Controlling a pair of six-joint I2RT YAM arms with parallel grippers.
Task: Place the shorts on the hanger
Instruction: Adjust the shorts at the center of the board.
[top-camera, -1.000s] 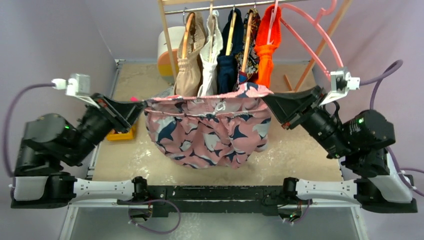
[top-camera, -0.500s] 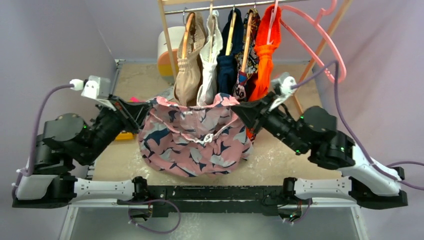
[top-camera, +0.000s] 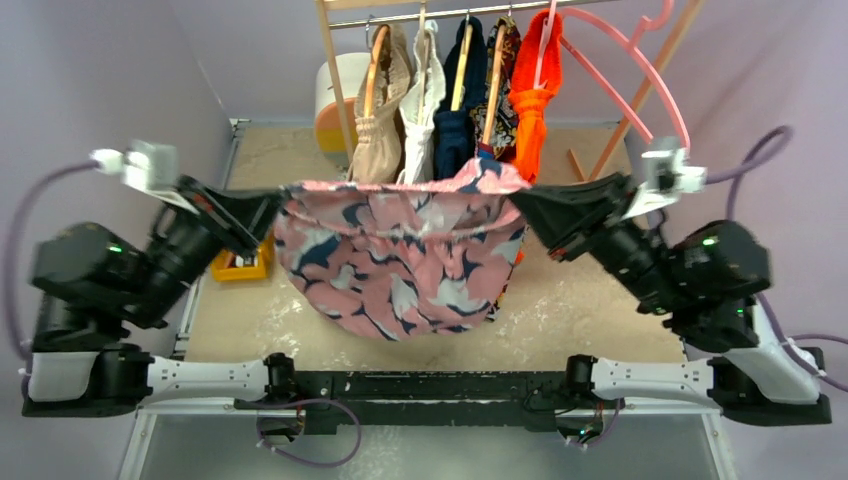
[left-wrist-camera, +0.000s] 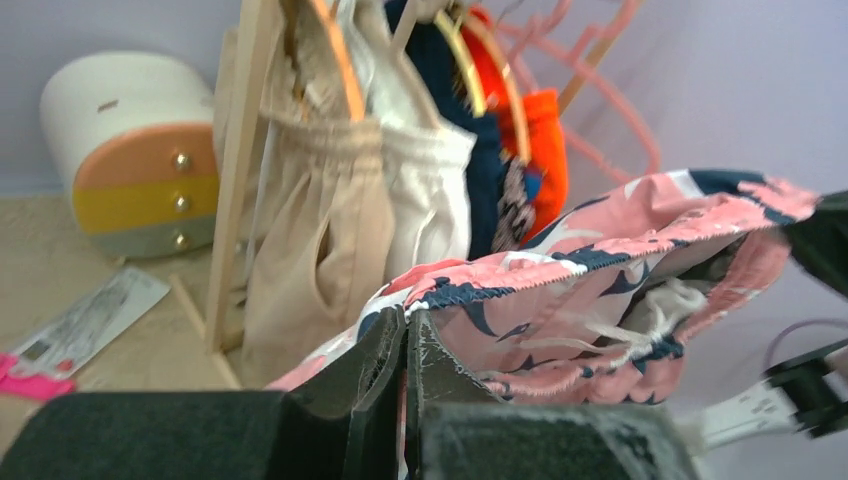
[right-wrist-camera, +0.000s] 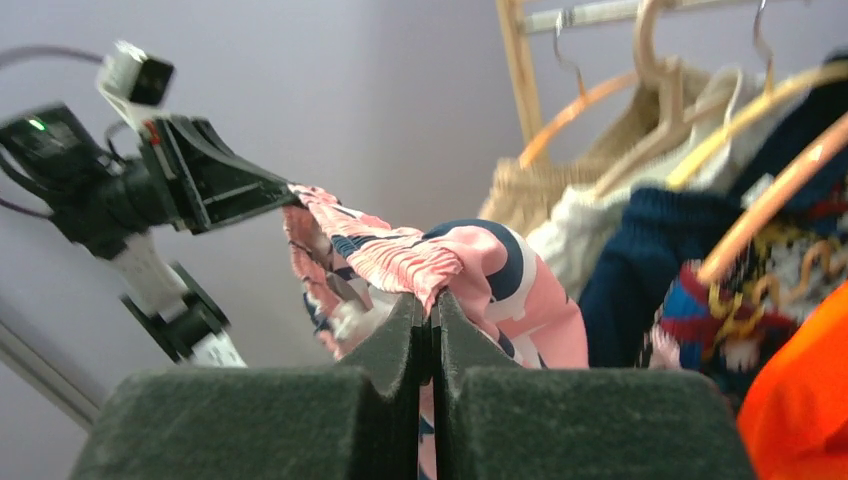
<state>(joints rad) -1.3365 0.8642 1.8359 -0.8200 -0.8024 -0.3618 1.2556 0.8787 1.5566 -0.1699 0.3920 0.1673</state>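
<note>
The top camera looks steeply down from behind the arm bases, across the beige desk (top-camera: 600, 310) to the wooden clothes rack (top-camera: 334, 70). Each wrist camera sits close behind its gripper: the left gripper (left-wrist-camera: 405, 345) faces rightward, the right gripper (right-wrist-camera: 432, 320) leftward. All three views share the pink swirl-print fabric shorts (top-camera: 400, 260) and the rack.

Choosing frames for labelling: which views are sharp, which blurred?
Top external: shorts crisp, left arm slightly smeared. Left wrist: soft throughout, shorts' far end smeared. Right wrist: right gripper defocused up close, wooden hangers blurry too.
</note>
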